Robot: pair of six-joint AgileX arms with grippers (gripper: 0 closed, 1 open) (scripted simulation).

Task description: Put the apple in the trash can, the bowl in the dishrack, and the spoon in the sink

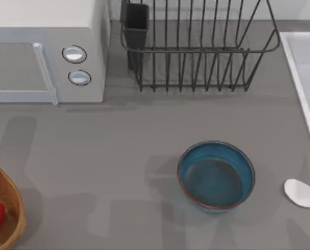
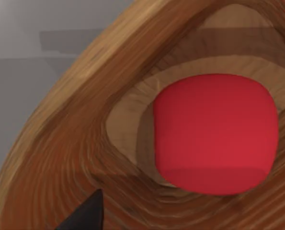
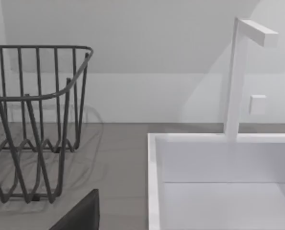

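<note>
Grey table [image 1: 118,156], with several things directly on it. At back left a white microwave [image 1: 45,52]; beside it, at the back middle, the black wire dishrack [image 1: 196,52]. At the right edge the pale sink [image 1: 306,78]. In front, right of centre, the blue bowl [image 1: 216,176]; near it, further right, the white spoon [image 1: 302,193]. At front left the wooden trash can [image 1: 11,208].
</note>
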